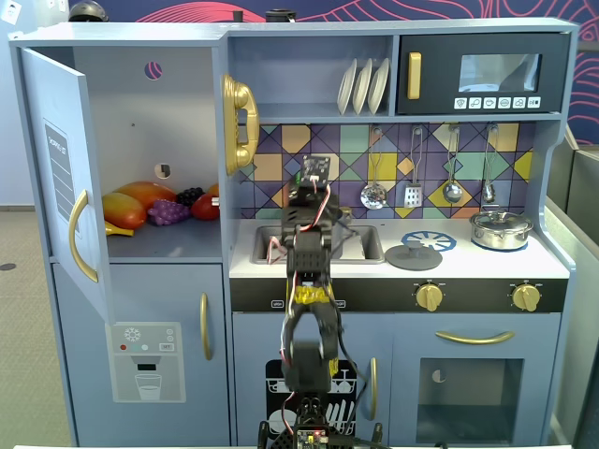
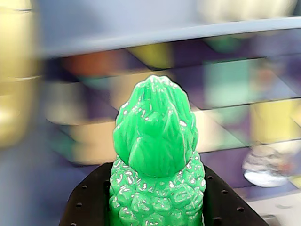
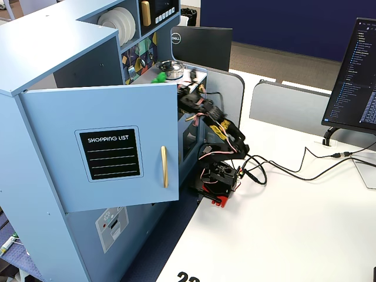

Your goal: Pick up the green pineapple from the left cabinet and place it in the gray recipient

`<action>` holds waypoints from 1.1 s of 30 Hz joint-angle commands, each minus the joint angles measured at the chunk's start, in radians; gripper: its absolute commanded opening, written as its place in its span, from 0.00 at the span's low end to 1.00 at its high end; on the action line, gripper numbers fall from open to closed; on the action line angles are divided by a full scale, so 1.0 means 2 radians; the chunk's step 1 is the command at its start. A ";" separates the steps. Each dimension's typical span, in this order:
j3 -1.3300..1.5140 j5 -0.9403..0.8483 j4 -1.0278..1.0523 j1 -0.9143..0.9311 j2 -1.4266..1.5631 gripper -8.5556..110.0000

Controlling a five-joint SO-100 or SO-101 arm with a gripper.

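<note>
In the wrist view the pineapple [image 2: 157, 155] fills the middle of the picture, leafy top up, and the black jaws press on its bumpy body from both sides, so the gripper [image 2: 157, 207] is closed around it and holds it firmly. The background there is blurred, which suggests the arm is moving. In a fixed view the arm [image 1: 309, 281] stands in front of the counter with its wrist raised over the sink [image 1: 360, 245]; from the side, a small green spot, the pineapple [image 3: 157, 78], shows just past the top edge of the open door [image 3: 106, 147]. So I judge that the pick is done and the carrying step is in hand. The next move is to bring the fruit over the gray pot and open the jaws; I can see this pot on the right side of the counter. Around the sink there are a dark round lid [image 1: 413, 256] and hanging utensils [image 1: 430, 182], which the arm must not hit. Further left, the cabinet [image 1: 140, 140] stands open, with the mango [image 1: 131, 206] and grapes [image 1: 170, 211] left on its shelf.
</note>
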 commanded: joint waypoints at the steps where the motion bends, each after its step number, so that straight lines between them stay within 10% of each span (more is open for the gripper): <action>1: -0.040 -0.019 -0.044 0.023 -0.081 0.07; 12: -0.126 -0.083 -0.055 0.001 -0.253 0.07; 19: -0.150 -0.040 -0.017 0.003 -0.239 0.32; 33: 0.048 -0.007 0.397 -0.022 0.141 0.09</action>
